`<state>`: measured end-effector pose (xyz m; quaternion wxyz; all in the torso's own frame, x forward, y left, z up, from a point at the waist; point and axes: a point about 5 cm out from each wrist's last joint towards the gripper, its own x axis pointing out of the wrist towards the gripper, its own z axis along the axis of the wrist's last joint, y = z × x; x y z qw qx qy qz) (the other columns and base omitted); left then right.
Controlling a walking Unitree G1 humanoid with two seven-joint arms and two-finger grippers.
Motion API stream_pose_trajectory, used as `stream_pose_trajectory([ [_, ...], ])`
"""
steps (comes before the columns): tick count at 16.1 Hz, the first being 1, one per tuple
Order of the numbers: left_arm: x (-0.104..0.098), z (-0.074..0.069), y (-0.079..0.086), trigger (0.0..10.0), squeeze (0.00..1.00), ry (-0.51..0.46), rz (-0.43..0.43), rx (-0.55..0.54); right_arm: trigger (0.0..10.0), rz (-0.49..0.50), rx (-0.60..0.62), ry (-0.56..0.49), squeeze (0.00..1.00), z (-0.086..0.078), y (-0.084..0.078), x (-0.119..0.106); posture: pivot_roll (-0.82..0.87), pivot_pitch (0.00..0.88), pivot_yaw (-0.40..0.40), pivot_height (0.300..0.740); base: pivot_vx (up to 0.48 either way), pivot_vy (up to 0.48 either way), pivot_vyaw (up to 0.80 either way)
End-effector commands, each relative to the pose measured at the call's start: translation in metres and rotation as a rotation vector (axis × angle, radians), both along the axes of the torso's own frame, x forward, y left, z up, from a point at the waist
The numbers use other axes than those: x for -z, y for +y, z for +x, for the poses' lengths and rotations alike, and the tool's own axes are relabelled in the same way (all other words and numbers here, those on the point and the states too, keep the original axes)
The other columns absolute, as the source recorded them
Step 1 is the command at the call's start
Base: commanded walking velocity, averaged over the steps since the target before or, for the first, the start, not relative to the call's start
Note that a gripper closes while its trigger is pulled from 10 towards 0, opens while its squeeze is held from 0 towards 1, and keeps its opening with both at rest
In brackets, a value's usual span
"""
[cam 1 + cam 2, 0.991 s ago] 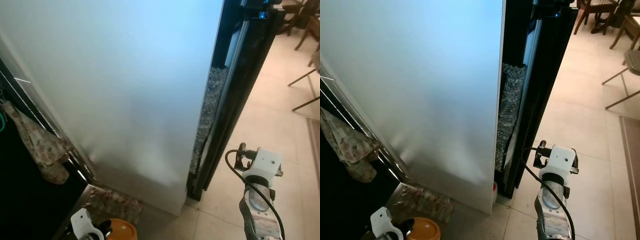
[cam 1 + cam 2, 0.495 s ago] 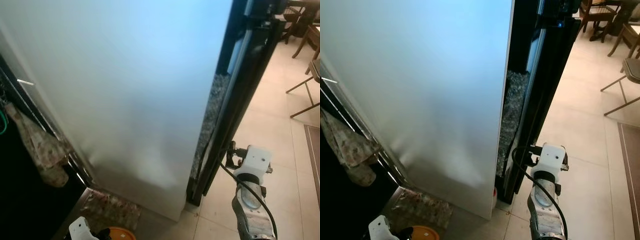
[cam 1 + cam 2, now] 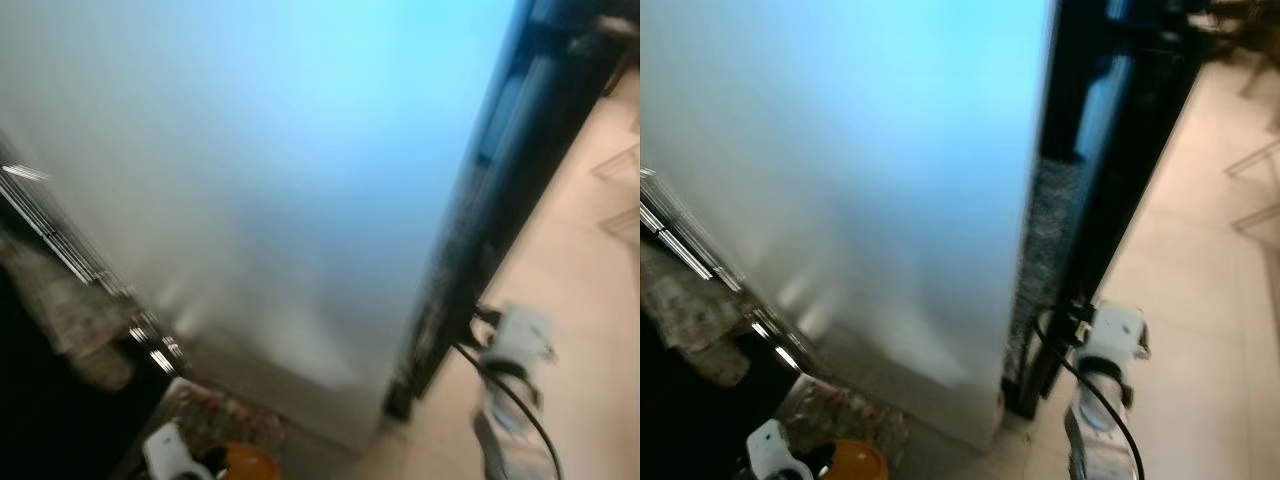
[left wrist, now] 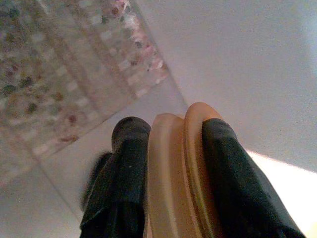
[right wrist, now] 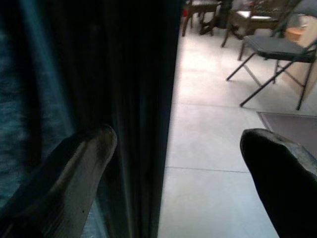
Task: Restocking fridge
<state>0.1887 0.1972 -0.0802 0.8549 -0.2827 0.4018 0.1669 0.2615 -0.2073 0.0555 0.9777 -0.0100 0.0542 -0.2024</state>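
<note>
Fridge (image 3: 870,180) side spans the frame's upper left (blurred). Left gripper (image 4: 171,163), lower left, clamps an orange lid (image 4: 181,168); right gripper (image 5: 178,163), fingers apart, faces the dark door edge (image 5: 143,99).

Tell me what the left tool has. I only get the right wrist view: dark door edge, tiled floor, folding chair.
Observer: The left tool is shut on an orange lid-like disc, gripped edge-on between both fingers.
Operator: Where is it relative to the fridge?
Observer: Low on the robot's left, near the foot of the pale fridge side panel, over a patterned mat.
Operator: And my right tool, where does it sit from above?
Observer: The right arm's wrist is right beside the black door edge; the head views are motion-blurred.
Operator: Right tool open?
Observer: Yes, the right tool has its fingers wide apart, holding nothing.
</note>
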Motion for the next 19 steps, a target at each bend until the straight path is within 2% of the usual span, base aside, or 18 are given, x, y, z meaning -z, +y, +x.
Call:
stream_pose_trajectory([
  [1,0.004,-0.012,0.011,10.0,0.0,0.041,0.024,-0.013,10.0,0.014,-0.039,-0.039,0.0,0.004,0.012,-0.008,-0.05,0.03,0.071,0.74,0.0,0.0,0.0],
  [6,0.005,-0.014,0.01,10.0,0.0,0.046,0.02,-0.015,10.0,0.03,-0.102,-0.049,0.0,0.006,0.02,-0.01,-0.05,0.027,0.071,0.74,0.0,0.0,0.0],
  [12,0.006,-0.015,0.01,10.0,0.0,0.047,0.018,-0.015,10.0,-0.012,0.031,-0.084,0.0,0.005,0.0,-0.019,-0.05,0.023,0.071,0.74,0.0,0.0,0.0],
  [15,0.006,-0.015,0.01,10.0,0.0,0.048,0.018,-0.015,10.0,-0.013,0.042,-0.09,0.0,0.004,-0.001,-0.019,-0.05,0.022,0.072,0.74,0.0,0.0,0.0],
  [19,0.006,-0.016,0.01,10.0,0.0,0.051,0.026,0.005,10.0,-0.008,-0.007,-0.07,0.0,0.011,0.003,-0.017,-0.05,0.019,0.076,0.74,0.0,0.0,0.0],
])
